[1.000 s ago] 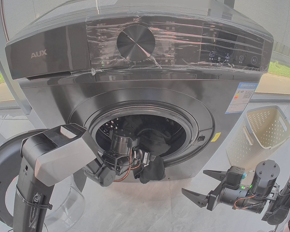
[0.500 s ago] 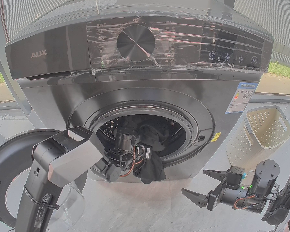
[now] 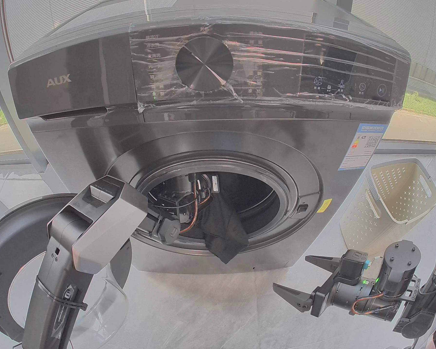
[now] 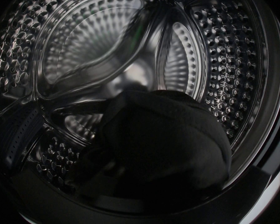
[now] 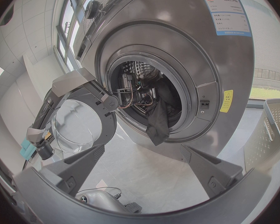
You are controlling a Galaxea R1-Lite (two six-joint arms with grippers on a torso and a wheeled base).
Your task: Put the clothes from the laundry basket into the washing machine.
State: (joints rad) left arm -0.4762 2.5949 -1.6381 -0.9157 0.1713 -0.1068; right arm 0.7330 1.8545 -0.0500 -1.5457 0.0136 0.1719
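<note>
1 black garment (image 3: 225,229) held by left hand (image 3: 212,192), tail over washing machine rim (image 3: 265,236). Push deeper before release. Right hand (image 3: 291,273) wide.

Pale floor (image 3: 218,311) carries the washing machine (image 3: 256,136), beyond the fingers (image 3: 295,296) of the right gripper (image 3: 291,273); the laundry basket (image 3: 397,195) stands just past them.

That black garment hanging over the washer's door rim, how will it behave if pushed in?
Probably floppy: the black garment drapes limply over the door rim. Likely to bunch, not slide whole; its hanging end may trail outside.
</note>
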